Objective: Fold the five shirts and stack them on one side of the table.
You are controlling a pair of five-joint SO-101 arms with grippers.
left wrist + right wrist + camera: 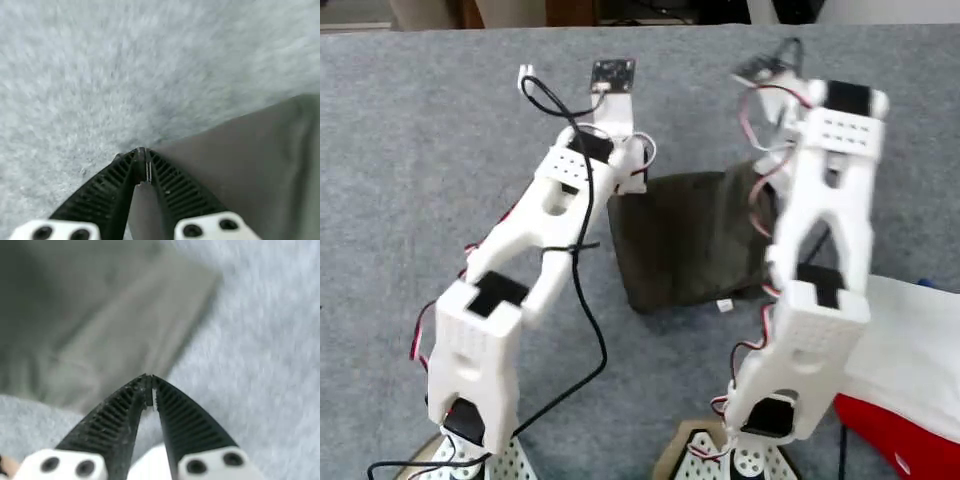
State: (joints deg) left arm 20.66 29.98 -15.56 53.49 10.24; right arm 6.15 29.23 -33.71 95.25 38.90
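Nothing readable is showing up: no text, numbers or signs. A small white tag (725, 305) is sitting at the edge of the dark shirt (690, 240), but any print on it is coming out too small to read.

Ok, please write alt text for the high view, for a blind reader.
White left arm and white right arm flank a folded dark olive cloth shirt on a grey felt table. A white cloth shirt and a red cloth shirt lie by the right arm's base.
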